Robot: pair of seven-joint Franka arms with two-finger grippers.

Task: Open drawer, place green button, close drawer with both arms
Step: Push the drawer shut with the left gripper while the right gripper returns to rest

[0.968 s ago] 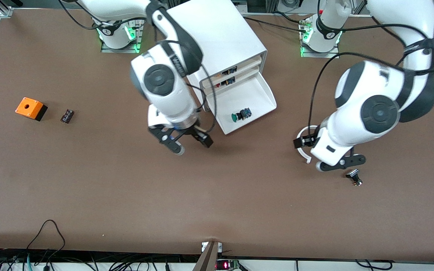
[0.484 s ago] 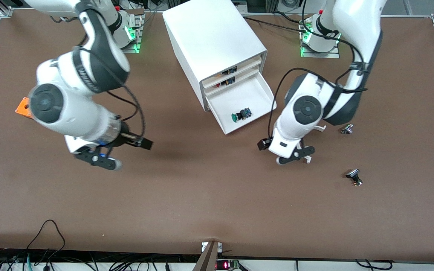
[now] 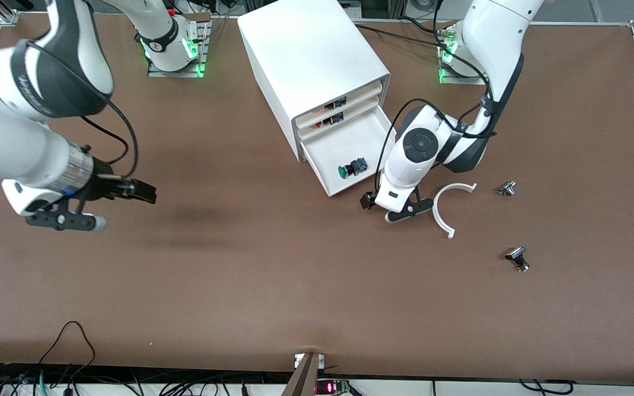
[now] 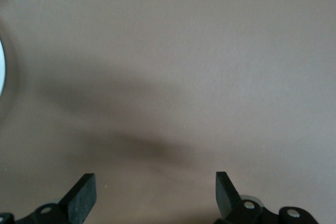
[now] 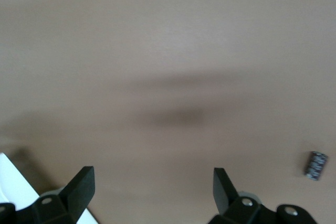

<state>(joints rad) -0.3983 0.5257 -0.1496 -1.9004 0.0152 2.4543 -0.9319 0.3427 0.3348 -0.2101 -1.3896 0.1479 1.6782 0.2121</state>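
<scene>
The white drawer cabinet (image 3: 311, 49) stands at the middle of the table near the robots' bases. Its bottom drawer (image 3: 350, 188) is pulled open. The button (image 3: 350, 167), green cap and black-and-blue body, lies on its side in that drawer. My left gripper (image 3: 389, 210) is open and empty, low over the table just beside the drawer's front corner; its wrist view shows the spread fingers (image 4: 83, 196) over bare brown table. My right gripper (image 3: 75, 212) is open and empty over the table toward the right arm's end, its fingers (image 5: 79, 190) spread.
A white curved arc piece (image 3: 441, 212) lies next to my left gripper. Two silver-and-black knobs (image 3: 507, 188) (image 3: 517, 258) lie toward the left arm's end. A small dark part (image 5: 316, 165) shows in the right wrist view. My right arm hides the orange box.
My right arm has swung away from the drawer toward its own end of the table. My left arm has moved in to the drawer's front corner, uncovering the white arc. The button has not moved.
</scene>
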